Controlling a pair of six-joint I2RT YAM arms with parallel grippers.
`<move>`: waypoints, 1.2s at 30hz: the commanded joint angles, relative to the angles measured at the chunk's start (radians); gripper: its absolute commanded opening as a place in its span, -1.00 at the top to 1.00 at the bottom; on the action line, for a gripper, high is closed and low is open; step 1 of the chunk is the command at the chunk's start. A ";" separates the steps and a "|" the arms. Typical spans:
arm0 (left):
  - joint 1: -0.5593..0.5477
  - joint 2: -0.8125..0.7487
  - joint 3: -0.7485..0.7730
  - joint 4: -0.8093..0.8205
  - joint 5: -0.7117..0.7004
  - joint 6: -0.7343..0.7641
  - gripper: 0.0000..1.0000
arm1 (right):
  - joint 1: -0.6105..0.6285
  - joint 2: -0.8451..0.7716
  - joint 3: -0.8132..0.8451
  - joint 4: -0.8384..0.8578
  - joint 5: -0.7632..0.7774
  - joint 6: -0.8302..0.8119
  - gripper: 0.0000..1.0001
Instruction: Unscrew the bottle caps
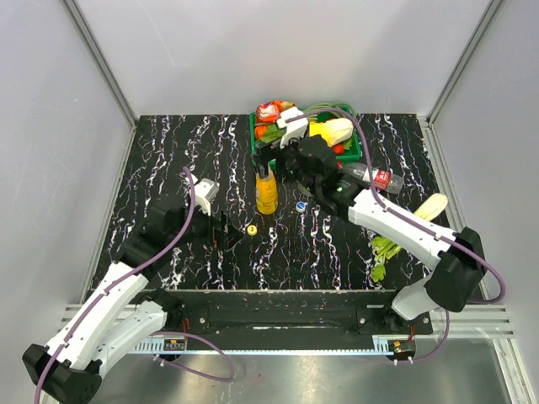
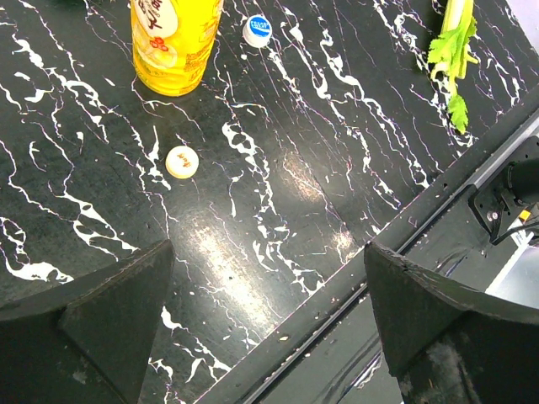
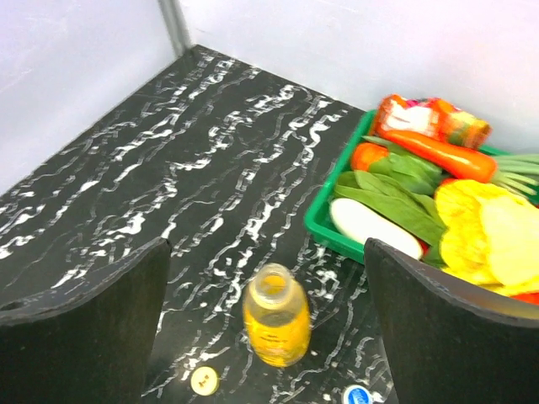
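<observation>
The orange juice bottle (image 1: 266,193) stands upright with its neck open, near the front of the green tray. It also shows in the left wrist view (image 2: 175,42) and the right wrist view (image 3: 276,324). The yellow cap (image 1: 251,229) (image 2: 182,162) (image 3: 203,380) and the blue cap (image 1: 301,204) (image 2: 258,29) (image 3: 357,395) lie loose on the table. The red-label bottle (image 1: 375,178) lies on its side, partly under my right arm; its cap is hidden. The water bottle is out of view. My right gripper (image 1: 271,164) (image 3: 269,324) is open above the juice bottle. My left gripper (image 1: 226,229) (image 2: 269,320) is open and empty, left of the yellow cap.
A green tray (image 1: 254,143) (image 3: 328,223) full of vegetables stands at the back. Celery (image 1: 383,252) (image 2: 450,50) and a pale vegetable (image 1: 431,206) lie at the right. A metal rail (image 2: 438,202) runs along the table's near edge.
</observation>
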 commanded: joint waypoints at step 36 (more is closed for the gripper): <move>0.008 0.047 0.037 0.054 0.084 0.004 -0.98 | -0.888 0.515 0.299 -0.522 -0.353 0.339 -0.99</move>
